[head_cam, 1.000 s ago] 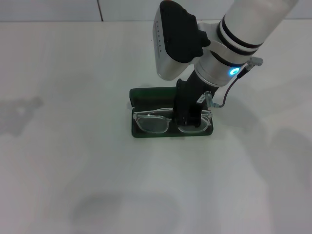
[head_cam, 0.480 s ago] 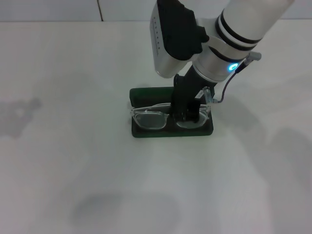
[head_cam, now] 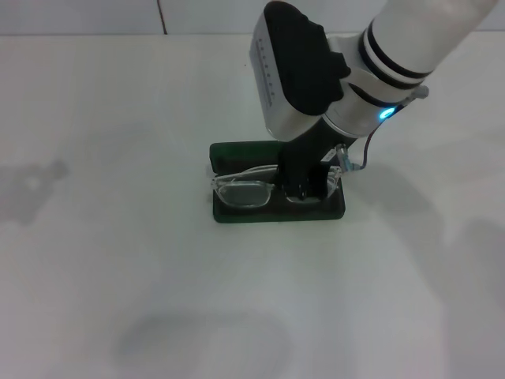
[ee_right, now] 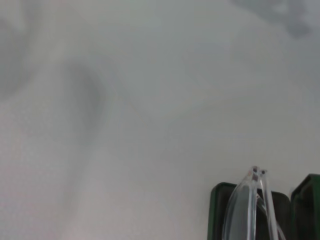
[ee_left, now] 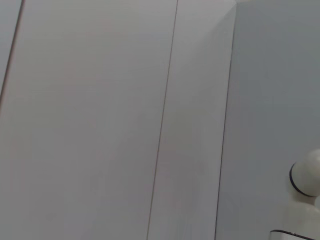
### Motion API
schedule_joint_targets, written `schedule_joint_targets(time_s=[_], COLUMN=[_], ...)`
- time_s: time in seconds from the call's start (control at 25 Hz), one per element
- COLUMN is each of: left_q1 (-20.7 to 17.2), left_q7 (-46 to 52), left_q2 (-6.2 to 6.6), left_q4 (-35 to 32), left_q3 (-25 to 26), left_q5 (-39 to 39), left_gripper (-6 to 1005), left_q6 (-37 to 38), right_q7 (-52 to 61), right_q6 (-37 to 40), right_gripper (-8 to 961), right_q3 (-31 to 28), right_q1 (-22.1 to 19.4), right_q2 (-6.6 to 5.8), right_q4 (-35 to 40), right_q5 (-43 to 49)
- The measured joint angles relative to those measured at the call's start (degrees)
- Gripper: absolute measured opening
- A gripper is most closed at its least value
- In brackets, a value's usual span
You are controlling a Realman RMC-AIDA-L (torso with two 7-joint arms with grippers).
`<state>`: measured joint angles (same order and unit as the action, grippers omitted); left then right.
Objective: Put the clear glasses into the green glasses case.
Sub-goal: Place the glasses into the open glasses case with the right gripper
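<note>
The green glasses case (head_cam: 278,214) lies open in the middle of the white table, its lid (head_cam: 241,152) folded back behind the base. The clear glasses (head_cam: 243,193) rest across the base, the left lens showing and the right lens hidden behind my right gripper (head_cam: 306,188). Its dark fingers come down from above and are shut on the glasses near the bridge. In the right wrist view one end of the clear glasses (ee_right: 246,209) stands over the case's edge (ee_right: 215,212). My left gripper is out of view.
The white table (head_cam: 118,260) spreads all around the case, with nothing else on it. A wall line runs along the back. The left wrist view holds only pale wall panels and a white robot part (ee_left: 306,180).
My right wrist has turned and risen a little over the case. The glasses have shifted slightly toward the lid and now sit higher in the base.
</note>
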<state>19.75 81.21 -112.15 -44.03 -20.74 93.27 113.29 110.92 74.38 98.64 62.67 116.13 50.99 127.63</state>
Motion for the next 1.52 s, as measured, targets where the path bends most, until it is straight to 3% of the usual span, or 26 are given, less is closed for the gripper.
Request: schedule_joint_targets(time_s=[0.6, 0.8, 1.52], left_q1=[0.13, 0.17, 0.65], left_q7=[0.00, 0.00, 0.00], left_q2=[0.18, 0.11, 0.02], left_q4=[0.52, 0.54, 1.62], left_q3=[0.00, 0.00, 0.00], left_q5=[0.00, 0.11, 0.77], left_gripper=[87, 87, 88], left_q6=[0.00, 0.00, -0.09], right_q7=[-0.58, -3.66, -6.10], right_q6=[0.37, 1.30, 0.39], right_gripper=[75, 76, 76], right_q3=[-0.67, -4.20, -5.30], right_q1=[-4.11, -6.76, -8.43], right_q2=[-0.25, -0.25, -0.19], right_q4=[3.50, 4.51, 4.29], right_q5=[0.27, 0.10, -0.31])
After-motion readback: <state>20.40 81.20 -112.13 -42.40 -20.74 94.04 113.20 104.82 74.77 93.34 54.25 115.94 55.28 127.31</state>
